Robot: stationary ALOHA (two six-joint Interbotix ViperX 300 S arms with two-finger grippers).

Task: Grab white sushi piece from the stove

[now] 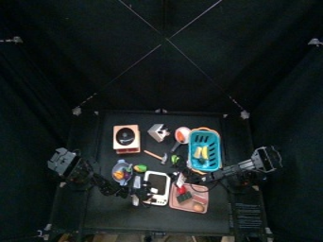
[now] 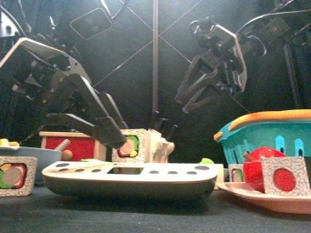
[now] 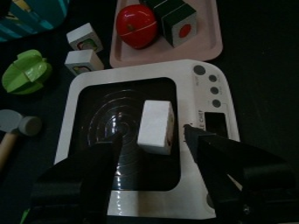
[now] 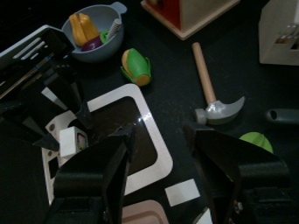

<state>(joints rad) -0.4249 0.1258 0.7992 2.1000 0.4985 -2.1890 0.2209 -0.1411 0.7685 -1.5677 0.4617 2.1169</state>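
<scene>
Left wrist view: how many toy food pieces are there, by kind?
Cube pieces: 4 (white sushi piece on the stove; cube on the pink tray; two white cubes on the table)
Red round fruit: 1
Green piece: 1
Total: 6

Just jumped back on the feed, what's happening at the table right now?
The left gripper hangs over the stove with its jaws wide open, lined up on the white sushi piece lying on the dark burner area. Nothing is gripped yet. The right gripper is also open and empty, held above the table beside the stove. A pink tray with toy food sits just past the stove.
</scene>
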